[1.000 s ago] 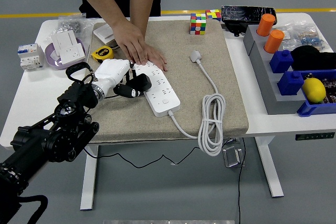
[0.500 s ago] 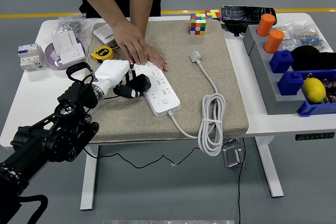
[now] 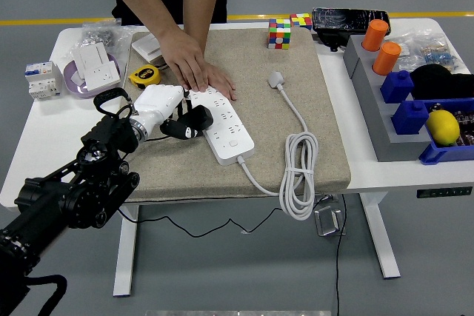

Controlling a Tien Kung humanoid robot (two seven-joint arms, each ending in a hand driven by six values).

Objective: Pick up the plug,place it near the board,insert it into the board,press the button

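While the left hand [image 3: 157, 105] reaches in from the lower left over the beige mat [image 3: 244, 101], its black fingers [image 3: 172, 98] curl around the black plug [image 3: 191, 120], which sits at the fingertips and pokes out toward the right. That plug lies right against the left long edge of the white power strip [image 3: 222, 123], over its near-middle sockets; whether its pins are in a socket cannot be told from this angle. A thin black cord runs back from the plug under the palm. At the strip's far end a person's hand [image 3: 194, 64] presses flat, palm down, fingers spread over the strip's upper sockets and the mat, close beside the robot's knuckles but apart from them. From the strip's near end a white cable [image 3: 296, 183] leads off, coils over the mat's front right corner, and ends in a white plug head [image 3: 276, 78] lying farther back on the mat. A yellow tape measure [image 3: 144, 75] sits just behind the robot's hand at the mat's left edge. Farther off on the white table [image 3: 44, 131] stand a colour cube [image 3: 279, 33] and two orange cylinders [image 3: 381, 46] in a grey holder.
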